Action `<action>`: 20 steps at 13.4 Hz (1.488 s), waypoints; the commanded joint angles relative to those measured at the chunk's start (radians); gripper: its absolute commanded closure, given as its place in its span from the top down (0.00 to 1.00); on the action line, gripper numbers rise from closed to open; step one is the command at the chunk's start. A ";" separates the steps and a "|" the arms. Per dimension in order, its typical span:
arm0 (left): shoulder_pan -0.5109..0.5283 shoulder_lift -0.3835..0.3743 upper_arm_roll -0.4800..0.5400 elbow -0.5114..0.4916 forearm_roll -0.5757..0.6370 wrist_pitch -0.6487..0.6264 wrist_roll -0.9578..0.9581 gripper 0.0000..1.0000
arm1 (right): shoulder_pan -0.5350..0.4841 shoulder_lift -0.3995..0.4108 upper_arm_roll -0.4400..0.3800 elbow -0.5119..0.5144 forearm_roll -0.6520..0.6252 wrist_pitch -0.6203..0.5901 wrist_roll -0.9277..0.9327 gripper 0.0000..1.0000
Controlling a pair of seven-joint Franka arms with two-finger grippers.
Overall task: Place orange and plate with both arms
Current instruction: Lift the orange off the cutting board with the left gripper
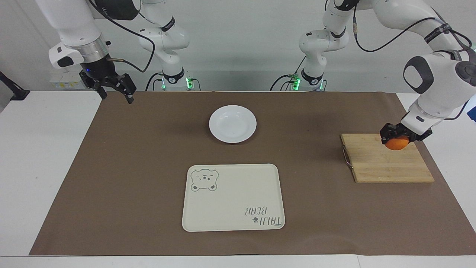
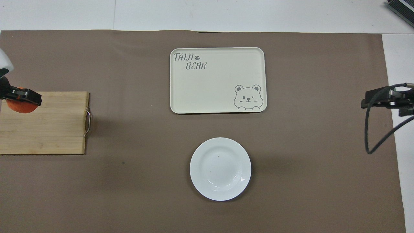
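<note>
My left gripper (image 1: 398, 138) is shut on the orange (image 1: 397, 144) and holds it in the air over the wooden board's corner at the left arm's end of the table. In the overhead view the left gripper (image 2: 21, 99) partly covers the orange (image 2: 20, 107). The white plate (image 1: 232, 123) sits bare on the brown mat in the middle, near the robots; it also shows in the overhead view (image 2: 220, 169). My right gripper (image 1: 116, 95) is open and empty, waiting in the air over the mat's edge at the right arm's end.
A wooden board (image 1: 386, 165) with a metal handle lies at the left arm's end. A cream tray (image 1: 233, 197) with a bear drawing lies farther from the robots than the plate. A brown mat (image 1: 130, 167) covers the table.
</note>
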 commanded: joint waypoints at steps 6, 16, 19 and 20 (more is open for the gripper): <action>-0.089 -0.084 -0.014 0.109 0.022 -0.202 -0.189 0.00 | -0.005 -0.007 0.004 0.001 0.004 -0.006 0.018 1.00; -0.314 -0.148 -0.049 0.005 -0.064 -0.159 -0.520 0.00 | -0.007 -0.007 0.004 0.001 0.004 -0.006 0.018 1.00; -0.415 -0.166 -0.049 -0.054 -0.103 -0.090 -0.589 0.00 | -0.007 -0.007 0.004 0.001 0.004 -0.006 0.018 1.00; -0.440 -0.170 -0.049 -0.069 -0.119 -0.075 -0.585 0.00 | -0.007 -0.007 0.004 0.001 0.004 -0.006 0.017 1.00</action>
